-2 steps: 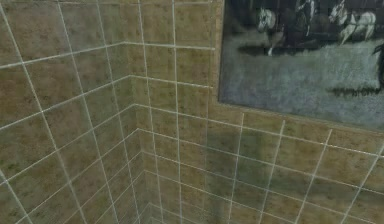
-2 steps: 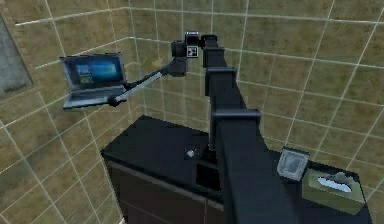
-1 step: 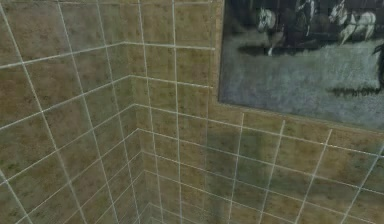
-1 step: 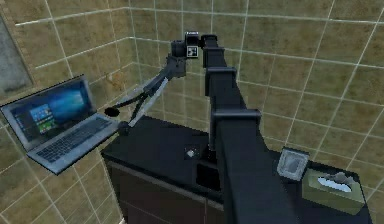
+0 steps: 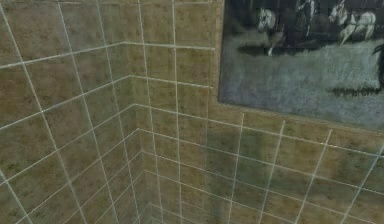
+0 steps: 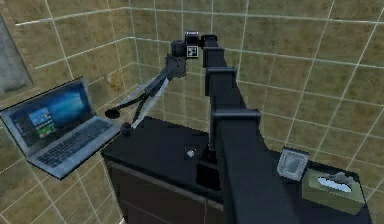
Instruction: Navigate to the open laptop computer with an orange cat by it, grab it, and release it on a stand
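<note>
Laptop (image 6: 60, 128) hangs at nine o'clock in the arm side view, held by the pincer (image 6: 124, 112), whose grip cannot be judged; best kept level and clear of the counter's (image 6: 152, 148) edge.

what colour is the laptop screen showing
Mostly blue, on the open laptop; clearest in the arm side view.

Open grey laptop (image 6: 62, 128) (blue screen lit) — tilted, hanging in mid-air.

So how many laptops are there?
1: the open laptop, in the air at the arm side view's left, at the tip of the hand, beside the dark cabinet.
</note>
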Controlling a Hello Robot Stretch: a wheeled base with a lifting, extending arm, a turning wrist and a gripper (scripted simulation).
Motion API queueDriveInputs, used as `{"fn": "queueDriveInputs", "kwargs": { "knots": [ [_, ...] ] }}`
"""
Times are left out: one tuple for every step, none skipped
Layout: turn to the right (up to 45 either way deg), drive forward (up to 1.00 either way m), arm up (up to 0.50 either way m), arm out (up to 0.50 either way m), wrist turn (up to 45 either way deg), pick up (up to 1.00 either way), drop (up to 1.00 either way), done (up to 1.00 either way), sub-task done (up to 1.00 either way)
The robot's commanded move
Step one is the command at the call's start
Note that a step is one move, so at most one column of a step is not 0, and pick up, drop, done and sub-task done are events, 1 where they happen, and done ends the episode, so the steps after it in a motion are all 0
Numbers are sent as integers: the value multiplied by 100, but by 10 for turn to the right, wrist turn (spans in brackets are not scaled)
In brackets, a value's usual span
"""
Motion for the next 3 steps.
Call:
{"fn": "queueDriveInputs", "kwargs": {
  "knots": [
    [0, 0, 0, -46, 0, 0, 0, 0, 0],
    [-450, 0, 0, 0, 0, 0, 0, 0, 0],
    [-450, 0, 0, 0, 0, 0, 0, 0, 0]
  ]
}}
